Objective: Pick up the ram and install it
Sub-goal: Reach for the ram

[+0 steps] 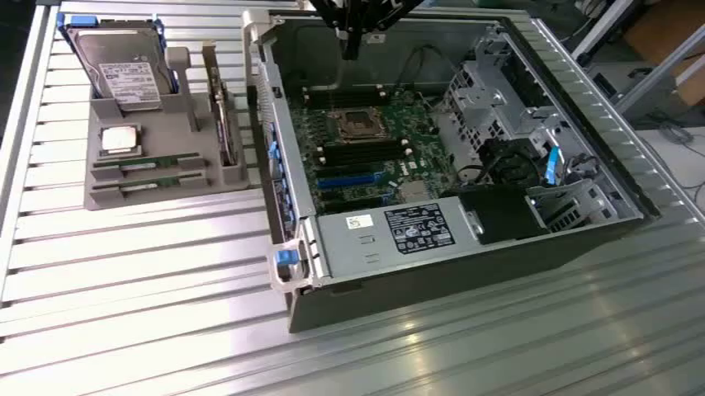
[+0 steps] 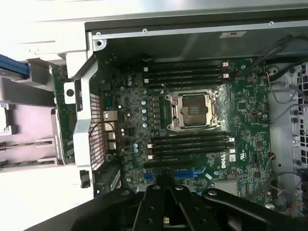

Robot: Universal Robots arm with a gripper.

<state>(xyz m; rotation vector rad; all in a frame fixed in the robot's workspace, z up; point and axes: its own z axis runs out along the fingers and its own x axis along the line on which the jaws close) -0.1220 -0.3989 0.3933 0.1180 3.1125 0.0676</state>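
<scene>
End effector shut, empty, above mobo; ram, long thin green stick, lies in gray tray.

The arm hangs from above near the far edge of the table as the exterior view sees it, with the wrist pointing straight down. Its gripper is vertical, and the black fingers are pressed together into one narrow tip.

Two ram sticks, one hard drive, one CPU chip
</scene>
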